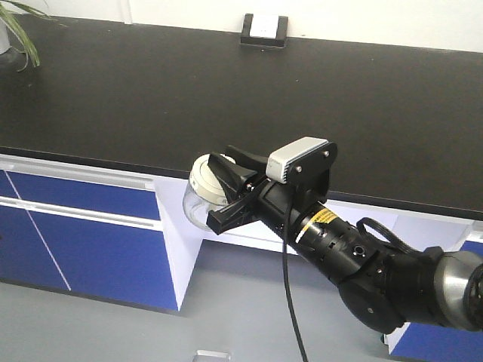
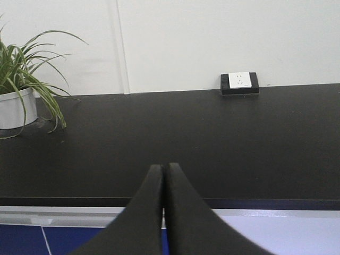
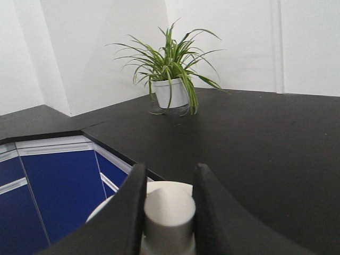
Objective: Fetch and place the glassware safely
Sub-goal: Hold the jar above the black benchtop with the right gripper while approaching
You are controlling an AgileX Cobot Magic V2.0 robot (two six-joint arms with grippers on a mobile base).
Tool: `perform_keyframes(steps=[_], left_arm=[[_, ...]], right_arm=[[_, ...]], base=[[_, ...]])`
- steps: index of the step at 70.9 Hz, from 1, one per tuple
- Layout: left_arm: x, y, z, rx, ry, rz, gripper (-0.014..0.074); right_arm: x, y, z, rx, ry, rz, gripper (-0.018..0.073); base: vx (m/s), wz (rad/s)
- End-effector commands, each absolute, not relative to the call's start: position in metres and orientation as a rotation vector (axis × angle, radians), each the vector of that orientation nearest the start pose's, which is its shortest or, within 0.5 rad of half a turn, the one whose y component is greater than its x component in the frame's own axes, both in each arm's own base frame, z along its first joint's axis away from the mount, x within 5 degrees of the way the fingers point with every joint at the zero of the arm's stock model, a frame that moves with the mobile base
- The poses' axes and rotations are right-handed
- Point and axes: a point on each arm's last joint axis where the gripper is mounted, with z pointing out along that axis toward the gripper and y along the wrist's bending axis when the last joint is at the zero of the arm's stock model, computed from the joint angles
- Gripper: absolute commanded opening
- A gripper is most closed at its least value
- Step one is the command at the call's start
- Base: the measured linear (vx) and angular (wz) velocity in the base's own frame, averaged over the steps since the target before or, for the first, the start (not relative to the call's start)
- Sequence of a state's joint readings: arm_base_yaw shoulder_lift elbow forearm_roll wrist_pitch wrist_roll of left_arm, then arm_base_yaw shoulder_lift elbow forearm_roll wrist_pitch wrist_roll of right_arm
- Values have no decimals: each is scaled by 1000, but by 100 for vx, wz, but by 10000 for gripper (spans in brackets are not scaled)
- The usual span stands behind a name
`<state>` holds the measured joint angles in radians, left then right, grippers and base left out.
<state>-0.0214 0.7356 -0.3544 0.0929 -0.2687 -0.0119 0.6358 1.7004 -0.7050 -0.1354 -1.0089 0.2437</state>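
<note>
A long black countertop (image 1: 151, 90) is running the width of the lab wall, with blue cabinets (image 1: 83, 249) sitting beneath its front edge. The robot's right arm (image 1: 362, 256) is reaching in from the lower right of the front view and carrying a grey wrist camera (image 1: 298, 158) on top. A spider plant in a white pot (image 3: 170, 79) is standing on the counter near the corner, well apart from the arm.

The glass jar (image 1: 192, 205) is hanging in the air at the counter's front edge, in front of the white cabinet panel and not resting on the black surface. Its cream-white lid (image 1: 202, 179) is sitting on top. A wall socket (image 2: 239, 83) is sitting at the back of the counter.

The right gripper (image 3: 170, 183) is pinching the lid's knob (image 3: 169, 218), one dark finger pressing on each side. The left gripper (image 2: 162, 169) is pointing over the counter with its fingers pressed together, holding nothing.
</note>
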Motion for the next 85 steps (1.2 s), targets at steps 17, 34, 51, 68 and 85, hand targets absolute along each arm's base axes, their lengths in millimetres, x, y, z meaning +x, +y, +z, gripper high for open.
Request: perform_keyframes(steps=[17, 34, 51, 68, 85], left_arm=[[154, -7, 303, 88, 1497, 6, -7], [154, -7, 303, 88, 1497, 6, -7], [154, -7, 303, 88, 1497, 6, -7], [154, -7, 303, 88, 1497, 6, -7], [154, -7, 303, 88, 1497, 6, -7]], right_arm=[[264, 206, 255, -395, 1272, 767, -3], [264, 206, 255, -395, 1272, 767, -3], [264, 206, 255, -397, 1273, 767, -3], [264, 206, 255, -397, 1273, 767, -3], [264, 206, 255, -397, 1273, 767, -3]], base=[[4, -15], [7, -21], [8, -12], [9, -13], [11, -10]])
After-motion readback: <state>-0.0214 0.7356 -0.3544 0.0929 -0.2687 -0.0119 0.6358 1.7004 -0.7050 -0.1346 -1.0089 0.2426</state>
